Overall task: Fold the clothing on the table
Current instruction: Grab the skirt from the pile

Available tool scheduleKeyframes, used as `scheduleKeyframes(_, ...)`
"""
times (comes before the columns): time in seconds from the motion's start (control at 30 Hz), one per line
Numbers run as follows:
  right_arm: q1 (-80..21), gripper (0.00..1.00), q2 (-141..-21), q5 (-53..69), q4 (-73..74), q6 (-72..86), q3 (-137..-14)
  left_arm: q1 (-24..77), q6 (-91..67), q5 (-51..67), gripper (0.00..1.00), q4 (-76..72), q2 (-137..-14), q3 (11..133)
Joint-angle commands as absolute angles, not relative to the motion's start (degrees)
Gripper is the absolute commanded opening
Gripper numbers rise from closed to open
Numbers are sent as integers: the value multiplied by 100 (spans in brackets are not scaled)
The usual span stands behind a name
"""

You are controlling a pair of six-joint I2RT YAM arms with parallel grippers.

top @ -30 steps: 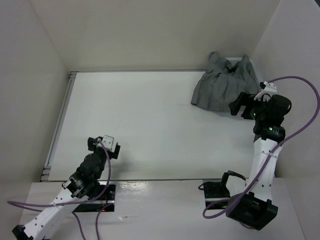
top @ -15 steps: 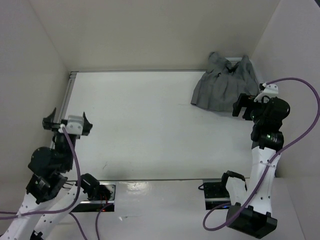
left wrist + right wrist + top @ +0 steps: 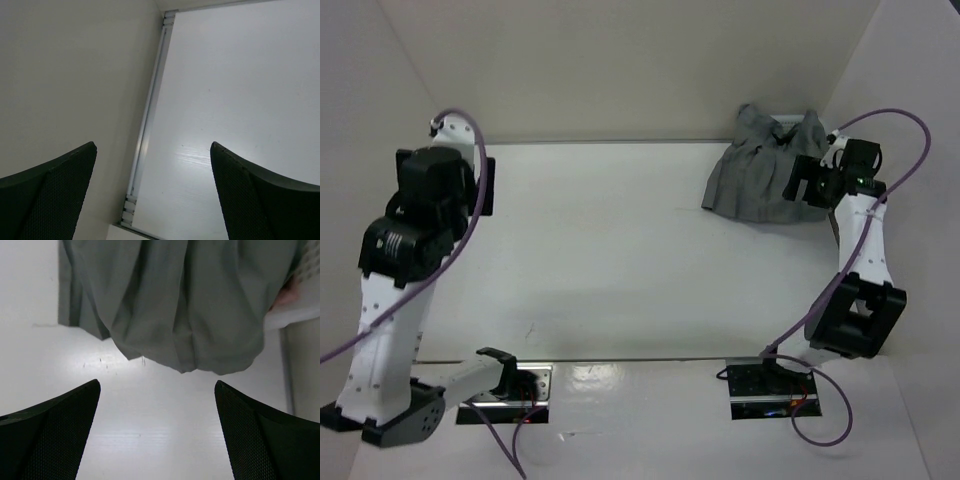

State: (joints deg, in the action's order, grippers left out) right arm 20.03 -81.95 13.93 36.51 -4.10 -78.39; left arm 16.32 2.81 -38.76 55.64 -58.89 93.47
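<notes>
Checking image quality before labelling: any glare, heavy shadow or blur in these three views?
Top external: sharp and evenly lit, with a patch of glare on the glossy near ledge. Left wrist: a soft sheen on the table, no blur. Right wrist: the skirt is crisp, its folds clearly shaded.

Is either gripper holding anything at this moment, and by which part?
Nothing is held. The left gripper is open above the table. The right gripper is open in front of the skirt, not gripping it.

The white table [image 3: 620, 250] is carrying a grey skirt [image 3: 755, 180], which is lying in its far right corner, bunching at the far end and spreading flat toward the near side.
</notes>
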Motion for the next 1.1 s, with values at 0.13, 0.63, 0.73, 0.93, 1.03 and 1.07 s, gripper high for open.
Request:
scheduleKeyframes(0.13, 1504, 99, -8331, 1039, 3647, -500, -7699, 967, -352, -2577, 100, 5604, -7532, 10161)
scheduleKeyframes(0.63, 580, 99, -9544, -35, 3341, -694, -8867, -96, -967, -141, 100, 2822, -8446, 7771)
scheduleKeyframes(0.73, 527, 99, -10053, 53, 3340, -510, -9366, -97, -915, -70, 100, 3066, -8709, 7812)
scheduleKeyframes(0.93, 527, 99, -11380, 202, 3560, -229, -10842, -97, -782, -36, 100, 3076, -8587, 7621)
scheduleKeyframes(1.03, 475, 99, -12004, 202, 3699, -229, -11652, -97, -782, 149, 100, 3076, -8587, 7559)
scheduleKeyframes(1.07, 475, 99, -12189, 202, 3848, -229, -11889, -97, -782, 219, 100, 3128, -8587, 7559)
